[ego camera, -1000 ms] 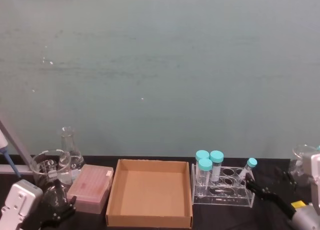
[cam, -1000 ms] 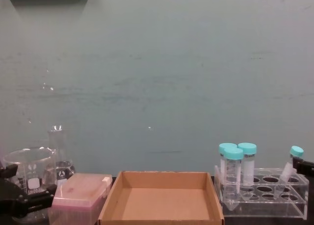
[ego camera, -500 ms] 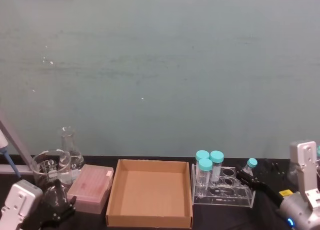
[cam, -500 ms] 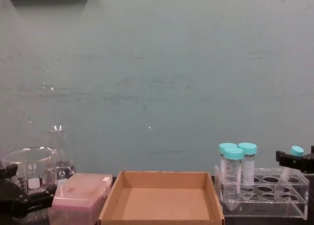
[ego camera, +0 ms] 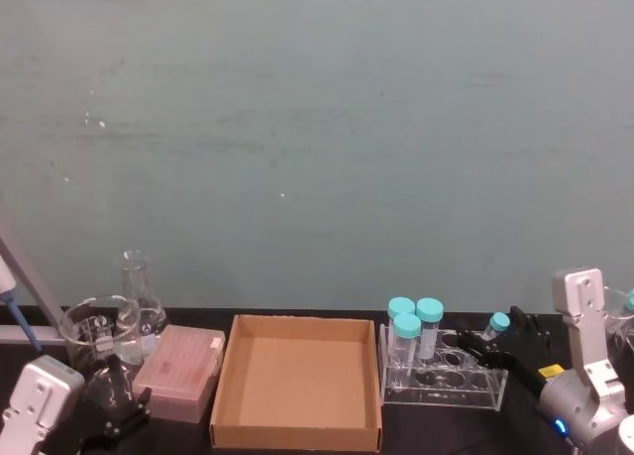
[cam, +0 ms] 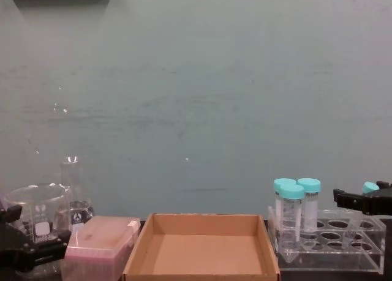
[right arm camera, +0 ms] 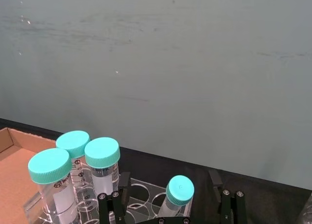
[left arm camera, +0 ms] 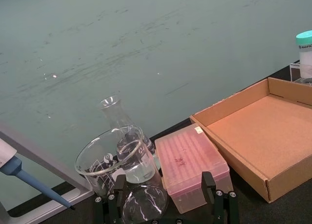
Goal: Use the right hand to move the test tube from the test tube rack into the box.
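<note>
Two black fingers (right arm camera: 118, 198) of the right hand (ego camera: 501, 340), reaching in from the head view's lower right, are standing spread either side of the test tube (right arm camera: 178, 192), seemingly not touching it. The tube is leaning in the test tube rack's (ego camera: 441, 394) right end, beside the box (ego camera: 295, 437). The left gripper (ego camera: 117, 407) is sitting lower left, jaws apart.

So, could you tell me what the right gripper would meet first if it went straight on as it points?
Probably the test tube leaning in the test tube rack: its teal cap lies in line between the open jaws of the right gripper, though how far ahead is hard to judge.
</note>
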Action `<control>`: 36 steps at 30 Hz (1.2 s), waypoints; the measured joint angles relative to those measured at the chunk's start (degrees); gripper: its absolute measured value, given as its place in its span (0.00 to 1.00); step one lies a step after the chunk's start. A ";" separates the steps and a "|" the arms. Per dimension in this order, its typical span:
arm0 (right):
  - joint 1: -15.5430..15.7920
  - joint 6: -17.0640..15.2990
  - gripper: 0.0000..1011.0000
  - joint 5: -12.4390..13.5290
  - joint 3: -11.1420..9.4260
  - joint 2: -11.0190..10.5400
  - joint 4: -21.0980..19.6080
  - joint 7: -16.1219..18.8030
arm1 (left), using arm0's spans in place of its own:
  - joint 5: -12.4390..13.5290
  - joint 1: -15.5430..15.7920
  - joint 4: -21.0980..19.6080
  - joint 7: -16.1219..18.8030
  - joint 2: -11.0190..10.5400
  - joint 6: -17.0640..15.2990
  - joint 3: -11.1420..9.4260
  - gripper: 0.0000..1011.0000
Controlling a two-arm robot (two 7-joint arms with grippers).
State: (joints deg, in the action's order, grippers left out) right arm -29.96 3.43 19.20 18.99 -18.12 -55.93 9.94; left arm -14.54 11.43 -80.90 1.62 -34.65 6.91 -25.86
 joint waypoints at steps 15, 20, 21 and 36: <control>-0.11 -0.47 0.99 -0.37 -0.24 0.21 0.22 -0.31 | 0.00 0.00 0.00 0.00 0.00 0.00 0.00 0.99; -0.06 -0.42 0.90 -0.33 -0.22 0.17 0.14 -0.32 | 0.00 0.00 0.00 0.00 0.00 0.00 0.00 0.99; -0.06 -0.40 0.87 -0.31 -0.21 0.16 0.13 -0.31 | 0.00 0.00 0.00 0.00 0.00 0.00 0.00 0.99; 0.02 -0.28 0.41 -0.18 -0.16 0.09 0.03 -0.30 | 0.00 0.00 0.00 0.00 0.00 0.00 0.00 0.99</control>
State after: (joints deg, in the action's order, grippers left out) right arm -29.94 3.15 19.02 18.82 -18.03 -55.90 9.63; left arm -14.54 11.43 -80.90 1.62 -34.64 6.90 -25.86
